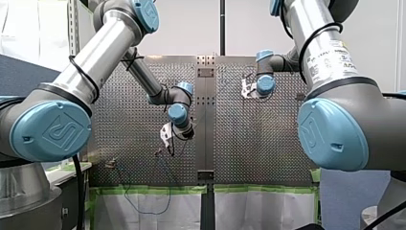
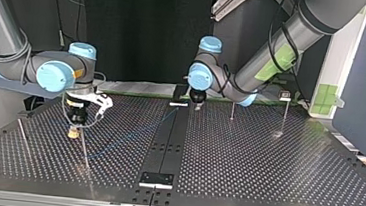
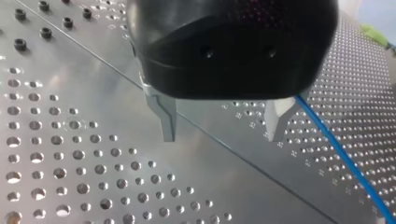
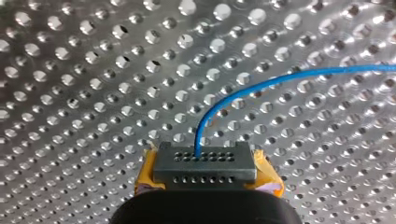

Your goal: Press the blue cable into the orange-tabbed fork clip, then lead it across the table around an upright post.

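Clip (image 1: pixel 111 164), or what looks like it, sits by the arm-side edge of the table (image 1: pixel 268 153), toward that edge's left corner in the front view. It's way too small there to read any tab colour. From around it the blue cable (image 3: pixel 346 161) drops over that same edge, hangs in a loop in front of the white sheet (image 1: pixel 249 211), and climbs back onto the table.

Next along, the robot's left claw (image 3: pixel 220 139) hovers low over the table just short of the centre strip (image 2: pixel 167 142). Its two metal fingers (image 3: pixel 164 119) are spread wide with nothing between them. The cable runs along the table just outside one finger, not inside the gap. A thin upright post (image 2: pixel 232 109) stands close by, near the arm-side edge.

Past the strip, the right claw (image 4: pixel 205 170) is low over the other half of the table, well apart from the left one. It's closed up on the cable: the blue line comes straight out of the grey, hole-dotted tip between its yellow pads (image 4: pixel 145 179), then bends off sideways across the perforations. In the top view a second thin post (image 2: pixel 85 152) stands just beside this claw, on the side away from the arms. Can't tell whether the cable touches it.
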Action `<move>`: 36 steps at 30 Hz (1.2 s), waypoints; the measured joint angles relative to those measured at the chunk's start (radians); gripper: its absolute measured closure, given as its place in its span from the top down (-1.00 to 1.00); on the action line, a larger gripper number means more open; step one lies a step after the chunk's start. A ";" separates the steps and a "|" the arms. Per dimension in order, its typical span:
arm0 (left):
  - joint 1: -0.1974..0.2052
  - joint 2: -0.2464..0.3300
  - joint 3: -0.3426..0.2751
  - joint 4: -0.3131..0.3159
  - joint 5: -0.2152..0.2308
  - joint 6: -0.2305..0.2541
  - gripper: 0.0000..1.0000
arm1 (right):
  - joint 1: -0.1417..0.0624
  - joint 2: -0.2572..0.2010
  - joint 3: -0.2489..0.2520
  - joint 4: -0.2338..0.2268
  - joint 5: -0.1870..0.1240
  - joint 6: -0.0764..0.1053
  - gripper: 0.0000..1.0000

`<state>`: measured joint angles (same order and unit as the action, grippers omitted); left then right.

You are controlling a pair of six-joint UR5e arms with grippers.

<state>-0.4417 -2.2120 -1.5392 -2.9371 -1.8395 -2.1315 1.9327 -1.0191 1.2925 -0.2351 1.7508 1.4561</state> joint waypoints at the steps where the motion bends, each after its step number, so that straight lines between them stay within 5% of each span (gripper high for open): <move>1: 0.001 0.000 0.000 0.000 -0.002 0.000 0.86 | 0.000 0.001 0.000 0.000 0.000 0.000 -1.00; 12: 0.005 0.001 -0.028 0.004 -0.052 0.026 0.86 | 0.001 0.006 0.000 -0.001 0.001 0.000 -1.00; 36: 0.011 0.001 -0.031 0.056 -0.008 0.037 0.86 | 0.001 0.021 0.020 -0.002 0.015 0.000 -1.00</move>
<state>-0.4311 -2.2108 -1.5705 -2.8815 -1.8473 -2.0948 1.9335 -0.9981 1.3128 -0.2368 1.7663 1.4561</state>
